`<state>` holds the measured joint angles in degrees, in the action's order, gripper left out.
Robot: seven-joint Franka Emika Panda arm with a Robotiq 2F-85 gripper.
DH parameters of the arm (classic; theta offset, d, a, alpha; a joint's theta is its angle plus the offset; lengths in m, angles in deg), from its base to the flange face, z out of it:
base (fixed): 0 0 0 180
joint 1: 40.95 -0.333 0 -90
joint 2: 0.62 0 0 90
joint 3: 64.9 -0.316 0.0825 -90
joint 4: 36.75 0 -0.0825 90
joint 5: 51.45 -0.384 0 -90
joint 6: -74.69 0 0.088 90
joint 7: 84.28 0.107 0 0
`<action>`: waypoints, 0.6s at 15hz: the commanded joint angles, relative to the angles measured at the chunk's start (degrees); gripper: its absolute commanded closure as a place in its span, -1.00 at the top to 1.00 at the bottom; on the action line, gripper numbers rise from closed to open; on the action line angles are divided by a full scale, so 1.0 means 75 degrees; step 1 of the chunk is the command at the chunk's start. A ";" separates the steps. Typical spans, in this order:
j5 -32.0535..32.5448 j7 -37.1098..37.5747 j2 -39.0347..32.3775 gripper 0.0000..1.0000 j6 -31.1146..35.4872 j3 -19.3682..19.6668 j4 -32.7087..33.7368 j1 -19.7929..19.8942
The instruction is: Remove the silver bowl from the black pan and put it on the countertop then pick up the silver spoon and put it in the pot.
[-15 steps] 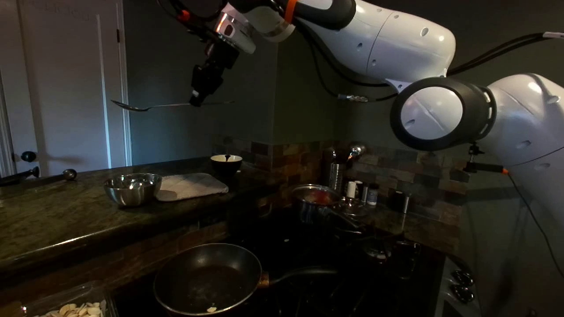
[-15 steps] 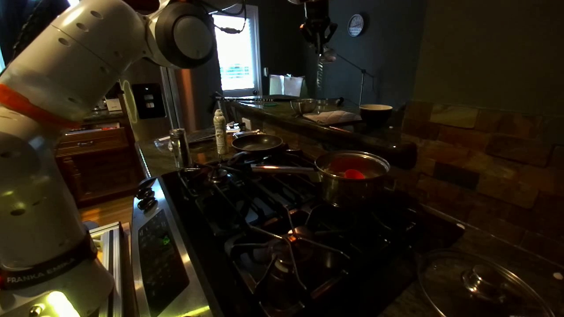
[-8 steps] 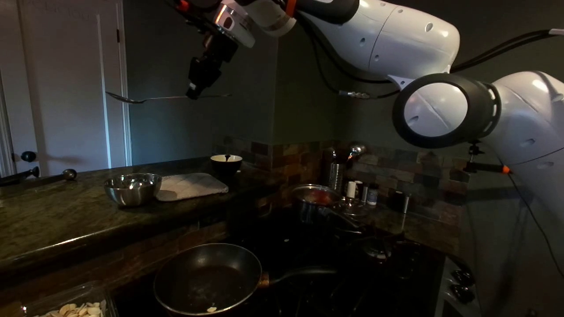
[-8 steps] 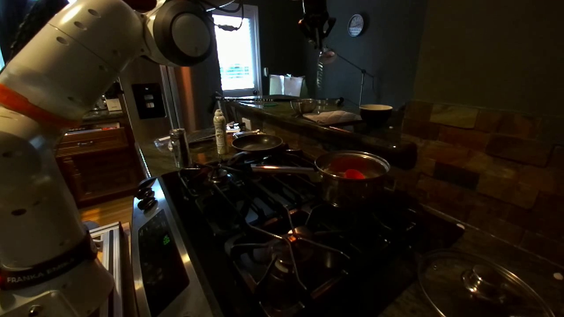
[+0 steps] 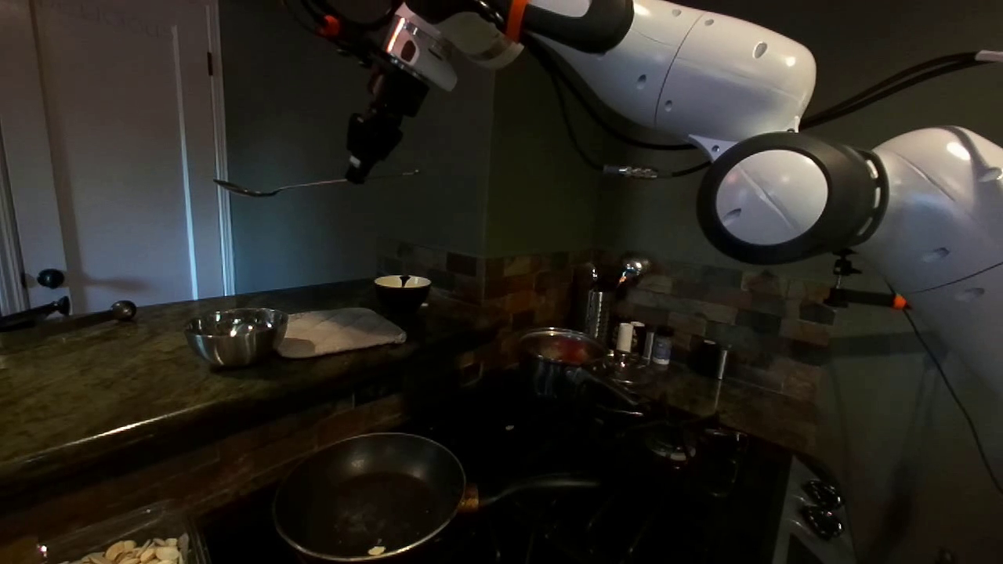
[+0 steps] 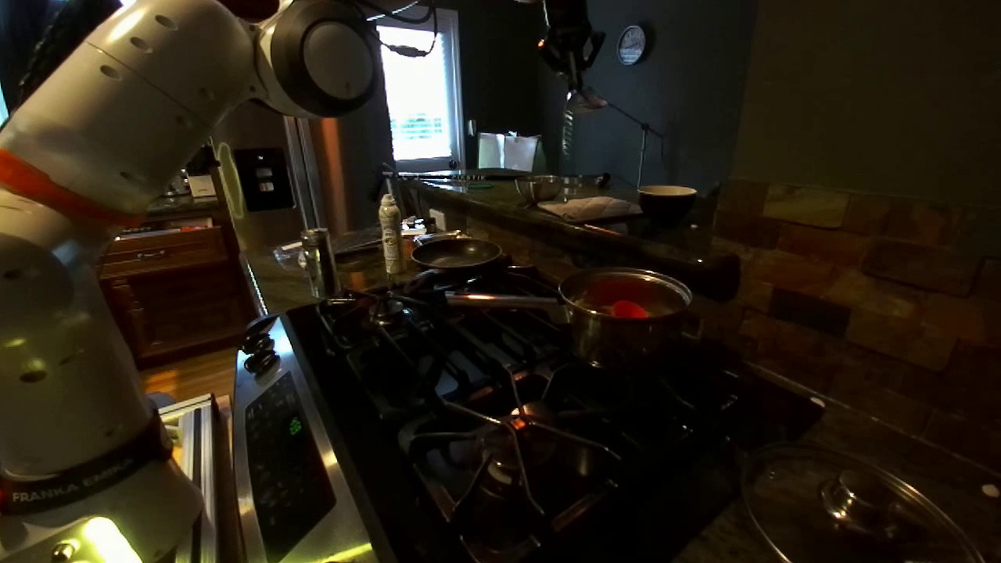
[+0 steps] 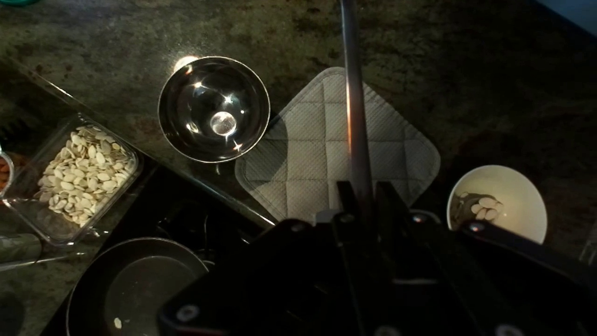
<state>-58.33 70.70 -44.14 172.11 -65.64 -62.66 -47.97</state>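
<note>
My gripper (image 5: pixel 355 178) is shut on the silver spoon (image 5: pixel 309 186), gripping its handle, high above the countertop (image 5: pixel 94 384). The spoon lies roughly level, its oval bowl to the left. In the wrist view the handle (image 7: pixel 354 112) runs up from between the fingertips; the spoon's bowl is out of that view. The silver bowl (image 5: pixel 237 345) stands upright on the countertop and also shows in the wrist view (image 7: pixel 214 109). The black pan (image 5: pixel 368 501) sits on the stove with a pale seed in it. The pot (image 6: pixel 626 336) stands on the stove with something red inside.
A quilted pad (image 7: pixel 308 154) lies beside the silver bowl. A small dark bowl, white inside (image 7: pixel 517 200), holds a few seeds. A clear box of seeds (image 7: pixel 86 175) stands near the pan. A glass lid (image 6: pixel 860 500) and a spray can (image 6: pixel 391 234) are by the stove.
The gripper with the spoon first rises slightly and shifts left, then comes back down and to the right in an exterior view. The silver bowl, pan and pot have not moved.
</note>
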 commanded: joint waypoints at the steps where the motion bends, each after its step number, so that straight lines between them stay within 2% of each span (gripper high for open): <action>1: 0.0044 -0.0007 0.0066 -0.68 0.0046 -0.0051 -0.0116 0.0023; 3: 0.0049 -0.0007 0.0064 -0.68 0.0045 -0.0048 -0.0113 0.0023; 4: 0.0050 -0.0007 0.0063 -0.92 0.0044 -0.0047 -0.0111 0.0023; 6: 0.0210 0.0699 -0.0036 -0.92 0.0413 0.0129 0.0000 -0.0168; 7: -0.1087 0.0115 0.0174 -0.92 0.0722 0.1542 -0.0410 -0.0342; 8: -0.1210 0.0135 0.0199 -0.92 0.0962 0.1689 -0.0438 -0.0464; 9: -0.0218 0.0775 -0.0311 -0.92 0.0715 0.0681 0.0607 -0.0321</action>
<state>-63.33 70.87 -44.24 176.04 -58.58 -63.19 -49.59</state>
